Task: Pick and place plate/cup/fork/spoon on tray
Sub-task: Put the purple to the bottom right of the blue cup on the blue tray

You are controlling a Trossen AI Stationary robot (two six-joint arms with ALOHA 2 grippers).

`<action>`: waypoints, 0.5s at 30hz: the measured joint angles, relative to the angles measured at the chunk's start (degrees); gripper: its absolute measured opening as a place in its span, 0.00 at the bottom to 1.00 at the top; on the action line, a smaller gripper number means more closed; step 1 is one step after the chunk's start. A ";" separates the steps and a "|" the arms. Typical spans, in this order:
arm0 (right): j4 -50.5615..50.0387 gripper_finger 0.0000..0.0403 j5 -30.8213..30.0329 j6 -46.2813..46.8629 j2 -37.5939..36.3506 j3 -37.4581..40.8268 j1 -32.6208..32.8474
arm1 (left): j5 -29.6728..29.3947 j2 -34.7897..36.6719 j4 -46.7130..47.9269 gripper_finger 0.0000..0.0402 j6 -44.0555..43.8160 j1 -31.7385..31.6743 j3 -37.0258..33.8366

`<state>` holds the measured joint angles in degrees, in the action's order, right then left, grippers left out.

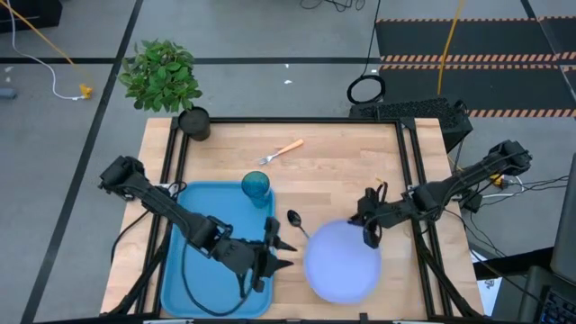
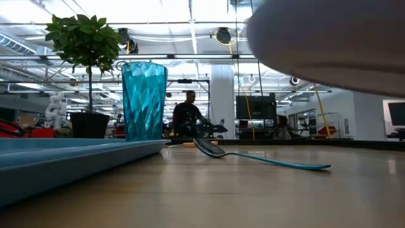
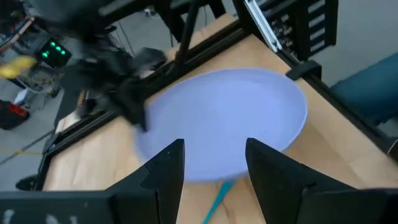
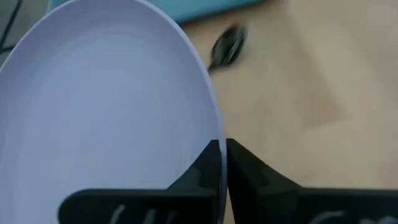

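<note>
Lavender-white plate [image 4: 106, 112], pinched at its rim by the right gripper [image 4: 222, 163], is held in the air beside the blue tray [image 1: 193, 279]; left gripper [image 1: 283, 252], fingers spread, hovers at the tray's edge. Cup [image 1: 256, 187] stands on the tray, spoon [image 1: 296, 220] between tray and plate, fork [image 1: 281, 150] farther back.

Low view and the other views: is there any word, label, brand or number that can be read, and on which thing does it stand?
None can be read.
Plate, cup, spoon, fork and tray: no print shows.
Room behind the table in the low view: any signs are too small and blurred to read.
Pale marks at the bottom edge of both wrist views: blurred, unreadable.
</note>
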<state>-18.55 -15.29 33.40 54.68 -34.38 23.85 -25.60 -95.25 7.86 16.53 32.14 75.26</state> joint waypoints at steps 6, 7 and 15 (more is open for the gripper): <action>0.62 0.00 -4.18 1.90 0.00 -1.78 -2.65 | 0.02 -1.32 -2.04 0.44 1.76 0.35 1.41; 0.61 0.00 -4.12 2.89 0.02 -1.78 -3.24 | 0.02 -1.73 -1.00 0.44 0.98 0.50 2.18; 0.75 0.00 -1.05 4.95 0.00 -1.78 -6.89 | 2.86 -10.04 10.28 0.55 -4.21 1.42 12.93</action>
<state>-17.81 -16.34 38.35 54.68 -36.16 16.97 -22.74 -105.29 18.14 12.32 33.56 88.19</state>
